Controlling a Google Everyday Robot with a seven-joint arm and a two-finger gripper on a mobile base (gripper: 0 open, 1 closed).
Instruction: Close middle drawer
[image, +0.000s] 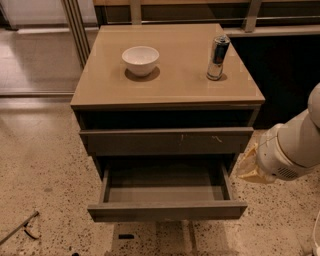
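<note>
At far left a thin dark object (20, 227) lies on the speckled floor, well apart from the cabinet, and we expect no trouble from it. On the tan surface (100, 85) a white bowl (140, 59) sits left of centre. We judge that a hard slam could jolt it.

Below the scratched drawer front (165, 141), the middle drawer (167, 210) stands pulled well out, its grey interior bare and its plain front panel nearest us. That panel has no handle, so the push must land flat on its face. Contact at the right end alone might skew the drawer on its runners and jam it partway.

Further right on the surface a tall metal can (218, 57) stands upright, and it worries us most: a sharp stop at the end of travel could tip it.

At the right, the claw (247, 165) hangs just beside the drawer's right side wall, level with the open box rather than in front of the panel. We cannot tell whether it is wide or narrow. A move straight inward from there would strike the side wall or enter the box, where closing would trap it. We judge it must first come round to the front.
</note>
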